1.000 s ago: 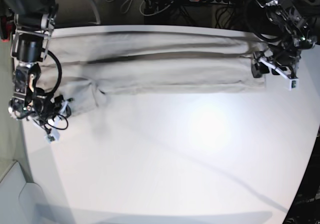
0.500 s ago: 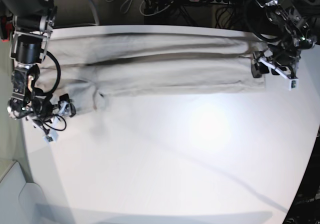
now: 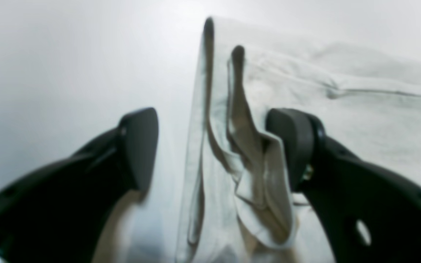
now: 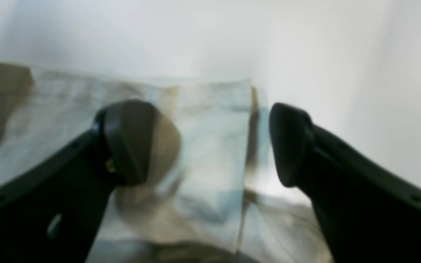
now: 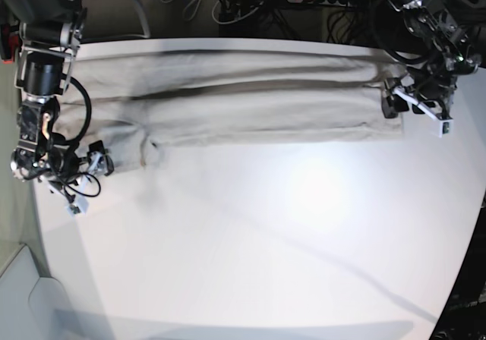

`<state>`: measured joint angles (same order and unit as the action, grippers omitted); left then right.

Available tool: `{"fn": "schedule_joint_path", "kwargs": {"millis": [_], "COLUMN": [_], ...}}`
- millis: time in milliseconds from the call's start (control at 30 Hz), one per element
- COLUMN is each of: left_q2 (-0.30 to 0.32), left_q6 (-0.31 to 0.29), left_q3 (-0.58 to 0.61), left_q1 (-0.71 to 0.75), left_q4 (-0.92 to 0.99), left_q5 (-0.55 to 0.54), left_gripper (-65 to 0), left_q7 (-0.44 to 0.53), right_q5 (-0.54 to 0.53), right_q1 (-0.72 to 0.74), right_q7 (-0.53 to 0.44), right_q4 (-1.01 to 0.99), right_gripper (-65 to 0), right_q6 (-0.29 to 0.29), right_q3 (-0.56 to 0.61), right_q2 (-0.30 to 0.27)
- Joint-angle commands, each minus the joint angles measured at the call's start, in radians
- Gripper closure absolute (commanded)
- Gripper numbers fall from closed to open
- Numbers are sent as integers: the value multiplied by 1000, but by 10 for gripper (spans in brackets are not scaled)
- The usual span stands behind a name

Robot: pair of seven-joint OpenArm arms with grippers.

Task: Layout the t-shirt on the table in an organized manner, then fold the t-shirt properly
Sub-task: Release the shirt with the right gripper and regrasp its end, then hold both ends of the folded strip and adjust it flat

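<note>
The t-shirt [image 5: 228, 105] is laid as a long folded band across the far part of the counter [image 5: 266, 241], stretched between the two claws, apparently so that its ends can be taken together for a further fold. The left claw [image 3: 214, 149] is held spread, with the layered cloth edge standing between its jaws and nothing pinched. The right claw [image 4: 210, 142] is spread wide above the other end, one jaw over cloth, gripping nothing. No label or writing can be read.
</note>
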<state>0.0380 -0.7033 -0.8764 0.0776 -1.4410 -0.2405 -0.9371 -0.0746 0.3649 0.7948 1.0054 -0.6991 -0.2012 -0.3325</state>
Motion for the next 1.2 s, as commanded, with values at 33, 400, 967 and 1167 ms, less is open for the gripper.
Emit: {"fn": "schedule_joint_path", "kwargs": {"millis": [33, 400, 967, 1167], "left_q2": [-11, -11, -11, -11], "left_q6": [5, 5, 5, 5], "left_q3": [3, 3, 3, 3], "left_q1": [18, 18, 11, 9], "left_q4": [15, 15, 15, 16], "left_q5": [49, 48, 48, 48], "left_gripper": [-451, -451, -451, -452], "left_q7": [-96, -96, -96, -96], "right_q5": [5, 5, -3, 2], "right_q1": [15, 15, -221, -329], "right_q7": [-1, 8, 110, 171], "right_q4": [14, 17, 496, 729], "right_gripper": [-475, 0, 0, 0], "right_q6": [1, 1, 1, 1], "right_q3": [-1, 1, -10, -103], "right_q2": [-12, -12, 5, 48]}}
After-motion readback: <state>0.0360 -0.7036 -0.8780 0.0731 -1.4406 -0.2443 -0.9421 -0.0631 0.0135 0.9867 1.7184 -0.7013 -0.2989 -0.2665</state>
